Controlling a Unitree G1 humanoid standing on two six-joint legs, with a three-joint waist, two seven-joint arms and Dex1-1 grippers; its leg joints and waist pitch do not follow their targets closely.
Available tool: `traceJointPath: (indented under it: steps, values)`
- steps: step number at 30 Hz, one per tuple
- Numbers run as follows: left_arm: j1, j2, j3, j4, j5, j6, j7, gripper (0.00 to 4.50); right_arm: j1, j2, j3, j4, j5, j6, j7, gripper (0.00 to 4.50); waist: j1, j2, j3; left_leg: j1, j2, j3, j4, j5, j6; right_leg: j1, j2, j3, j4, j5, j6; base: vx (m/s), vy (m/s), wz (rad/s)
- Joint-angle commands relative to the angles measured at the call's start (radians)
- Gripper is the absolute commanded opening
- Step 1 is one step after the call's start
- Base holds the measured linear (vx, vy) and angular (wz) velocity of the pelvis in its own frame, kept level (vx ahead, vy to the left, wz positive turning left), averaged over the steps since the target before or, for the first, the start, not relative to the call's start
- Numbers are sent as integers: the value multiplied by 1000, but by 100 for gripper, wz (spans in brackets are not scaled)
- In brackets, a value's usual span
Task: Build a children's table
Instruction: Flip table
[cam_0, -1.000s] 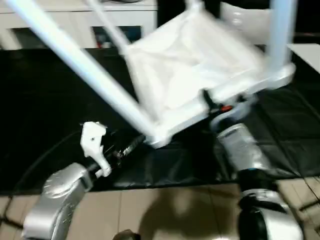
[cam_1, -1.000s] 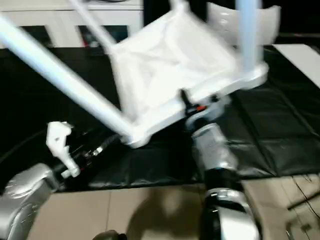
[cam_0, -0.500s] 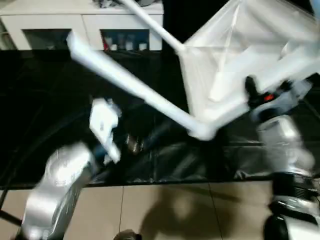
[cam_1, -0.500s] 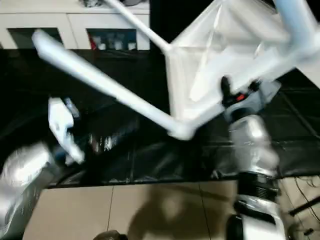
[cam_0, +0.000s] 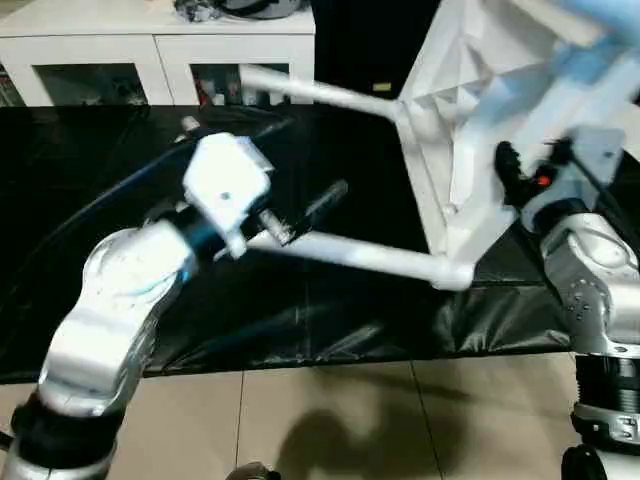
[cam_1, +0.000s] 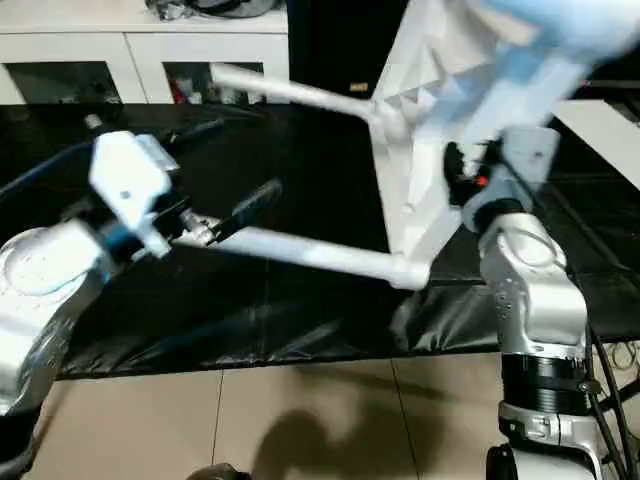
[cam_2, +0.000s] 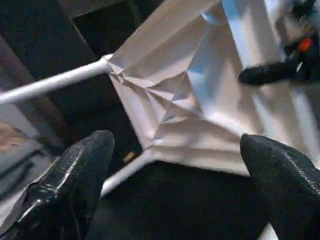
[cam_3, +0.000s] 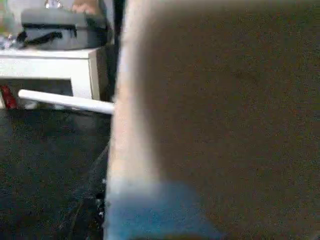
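Children's table (cam_0: 470, 150) is being held tipped up on its edge at the right of the scene, above a black sheet (cam_0: 300, 300) spread on a table top, its ribbed underside facing left toward the left arm. Two legs are showing plugged into corner sockets: a far leg (cam_0: 320, 92) is pointing left toward a white cabinet (cam_0: 160, 50), and a near leg (cam_0: 370, 258) is stretching left and low over the sheet. The right gripper (cam_0: 520, 175) is sitting at the table's near edge, seemingly carrying it, with its fingers clenched on the rim, and the right wrist view is looking into a blurred pale surface pressed close. The left gripper (cam_2: 175, 165) is hanging with its fingers (cam_2: 85, 165) spread wide and holding nothing, looking straight at the X-ribbed underside, while from the head views it is hovering just beside the free end of the near leg. The step in hand seems to be righting the assembled table, or steadying it with a second hold. To do that well, the left gripper should be closing on the near leg close to its socket, not at the tip, where leverage could be prying the leg loose; the right arm should be turning slowly so the long legs are not sweeping into the cabinet or snagging the sheet
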Motion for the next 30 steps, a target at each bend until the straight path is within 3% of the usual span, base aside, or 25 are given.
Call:
traceJointPath:
  steps: [1, 8, 9, 10, 11, 14, 17, 20, 22, 23, 24, 27, 30]
  values:
    - [-27, 18, -22, 22, 48, -22, 6, 450, 21, -21, 31, 49, -51, 93, -26, 206, -10, 1, -52, 35, 70, -32, -86, -202, -78, 17, -79, 53, -84, -82, -144, 0, 0, 0]
    - [-67, 13, -28, 52, 121, -92, 39, 450, -9, -34, 78, 83, -94, 102, -11, 206, -10, -3, -50, 38, 72, -33, -90, -252, -94, 11, -82, 55, -89, -137, -145, 0, 0, 0]
    - [-71, 15, -37, 65, 144, -111, 52, 450, -11, -34, 90, 87, -102, 98, -3, 206, -11, -11, -50, 35, 72, -33, -89, -249, -89, 13, -82, 56, -89, -133, -142, 0, 0, 0]
    - [-76, 18, -46, 80, 167, -131, 62, 450, -13, -34, 100, 91, -108, 97, 4, 206, -10, -12, -50, 36, 72, -33, -90, -247, -88, 13, -83, 56, -89, -134, -140, 0, 0, 0]
    - [-80, 24, -56, 99, 190, -155, 67, 450, -15, -33, 108, 98, -112, 91, 11, 258, -9, -13, -49, 33, 71, -33, -89, -243, -81, 13, -84, 56, -90, -144, -136, 0, 0, 0]
    - [-87, 35, -83, 167, 271, -230, 105, 450, -18, -31, 125, 123, -122, 75, 11, 280, -13, -12, -50, 36, 72, -35, -92, -259, -90, 10, -84, 55, -91, -171, -130, 0, 0, 0]
    - [-94, 24, -83, 205, 326, -268, 167, 450, -14, -29, 129, 131, -131, 62, 14, 305, -16, -21, -56, 29, 72, -35, -88, -218, -84, 16, -82, 55, -84, -89, -144, 0, 0, 0]
    - [-123, -21, -64, 305, 346, -395, 262, 450, 10, -26, 144, 152, -166, 11, -3, 324, -13, -22, -60, 25, 68, -29, -79, -144, -56, 20, -83, 55, -77, 17, -162, 0, 0, 0]
    - [-134, -1, -71, 366, 404, -518, 325, 450, 16, -8, 137, 175, -174, -36, -20, 337, -13, -22, -63, 22, 69, -31, -77, -131, -40, 23, -84, 53, -74, 50, -167, 0, 0, 0]
    - [-133, 10, -75, 376, 422, -541, 338, 450, 16, -5, 135, 181, -174, -54, -19, 337, -14, -15, -63, 23, 70, -32, -77, -131, -40, 22, -84, 53, -72, 56, -168, 0, 0, 0]
    - [-132, 18, -78, 380, 436, -551, 346, 450, 16, -3, 134, 184, -174, -66, -17, 337, -17, -18, -62, 23, 70, -31, -77, -138, -37, 22, -84, 52, -74, 51, -171, 0, 0, 0]
    - [-129, 42, -80, 392, 542, -592, 458, 450, 12, 4, 139, 206, -182, -138, -12, 337, -27, -15, -59, 26, 72, -32, -79, -170, -40, 19, -82, 52, -76, 15, -172, 0, 0, 0]
    - [-129, 42, -68, 382, 578, -609, 517, 450, 9, 10, 137, 213, -174, -157, -3, 337, -28, -17, -58, 26, 74, -32, -81, -187, -41, 19, -83, 52, -77, -13, -180, 0, 0, 0]
